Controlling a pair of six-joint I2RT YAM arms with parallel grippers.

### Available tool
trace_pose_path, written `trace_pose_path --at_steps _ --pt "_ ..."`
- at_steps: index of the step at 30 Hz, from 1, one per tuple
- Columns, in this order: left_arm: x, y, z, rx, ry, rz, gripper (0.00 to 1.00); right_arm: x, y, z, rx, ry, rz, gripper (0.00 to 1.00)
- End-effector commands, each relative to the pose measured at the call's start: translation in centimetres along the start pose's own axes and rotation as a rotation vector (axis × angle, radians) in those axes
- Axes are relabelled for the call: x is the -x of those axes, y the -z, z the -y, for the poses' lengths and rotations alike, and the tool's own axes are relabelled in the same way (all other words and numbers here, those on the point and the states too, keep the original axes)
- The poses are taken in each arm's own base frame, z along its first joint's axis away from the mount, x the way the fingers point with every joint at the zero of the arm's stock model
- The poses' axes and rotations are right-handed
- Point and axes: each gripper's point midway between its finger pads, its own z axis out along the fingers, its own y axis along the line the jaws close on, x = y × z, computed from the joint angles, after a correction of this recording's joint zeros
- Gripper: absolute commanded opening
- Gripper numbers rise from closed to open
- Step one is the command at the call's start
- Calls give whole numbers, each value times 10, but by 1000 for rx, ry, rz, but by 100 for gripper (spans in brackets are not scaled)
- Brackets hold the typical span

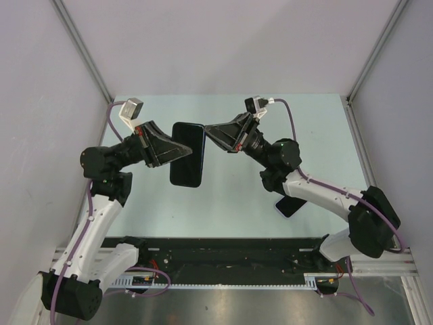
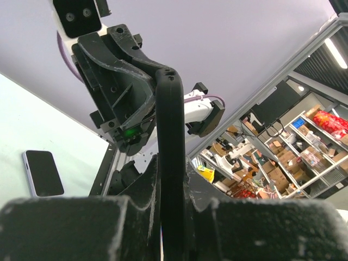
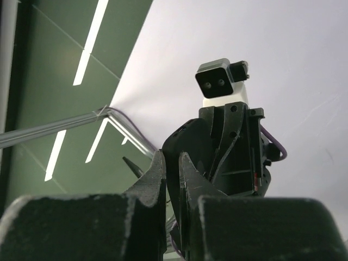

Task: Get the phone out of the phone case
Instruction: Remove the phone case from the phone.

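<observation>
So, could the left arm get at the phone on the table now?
Probably not: the left claw is shut on the case in mid-air, and the phone lies partly under the right arm.

The phone case (image 1: 186,172) sits between the fingers of the left gripper (image 1: 183,152), clear of the table (image 1: 223,203). The fingers reach in over its left long edge, and the rest of the case extends to their right. The right gripper (image 1: 210,128) comes in from the opposite side and meets the case's far right corner, so the two grippers face each other across it. The phone (image 1: 287,206) lies flat on the table, below and to the right of the right gripper, partly under that arm and well apart from the left gripper.
</observation>
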Motion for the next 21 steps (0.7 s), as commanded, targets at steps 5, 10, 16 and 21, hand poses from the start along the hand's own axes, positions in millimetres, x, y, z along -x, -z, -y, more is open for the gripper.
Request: trace_pose_path --at_steps 5,10,16,21 --pt "-7 6 98 -228 -346 -54 0 -6 20 123 -212 -232 -17 0" --pt "-7 6 99 -229 -349 -51 0 -10 19 121 -189 -254 -24 0" --pt "-5 5 99 -232 -345 -47 0 -7 20 123 -220 -222 -24 0" --pt "-5 5 99 -231 -342 -45 0 -6 32 150 -507 -11 -48 0"
